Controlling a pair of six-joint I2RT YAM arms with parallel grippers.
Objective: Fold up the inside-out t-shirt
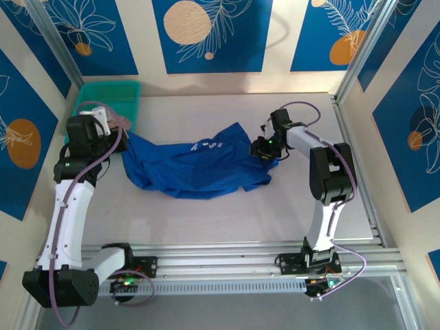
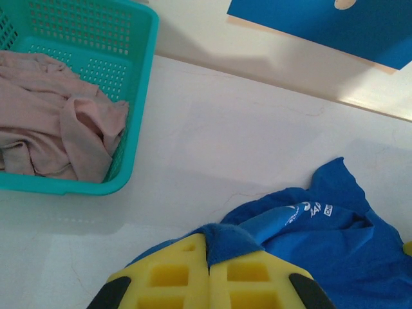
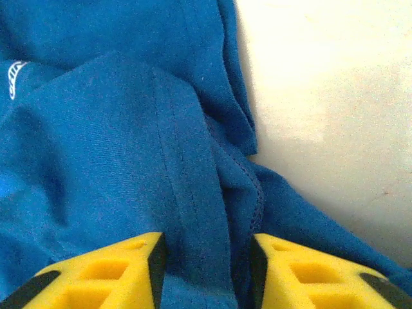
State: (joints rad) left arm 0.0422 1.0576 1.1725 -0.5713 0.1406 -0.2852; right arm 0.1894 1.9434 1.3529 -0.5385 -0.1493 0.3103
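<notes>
The inside-out t-shirt point(image 1: 192, 165) is royal blue and lies crumpled across the middle of the table, with a faint white print near its top. My left gripper point(image 1: 122, 146) holds its left end. In the left wrist view the yellow fingers point(image 2: 167, 277) of that gripper point(image 2: 209, 241) are shut on a small fold of the t-shirt point(image 2: 335, 238). My right gripper point(image 1: 265, 148) sits at the shirt's right end. In the right wrist view this gripper point(image 3: 205, 248) has its jaws apart, with a seamed ridge of the t-shirt point(image 3: 96, 141) lying between them.
A teal basket point(image 1: 110, 86) stands at the back left corner, just behind the left gripper. It holds a dusty-pink garment point(image 2: 58, 122) inside its perforated wall point(image 2: 138, 96). Walls close in the table on three sides, and a metal rail point(image 1: 357, 172) runs along the right edge.
</notes>
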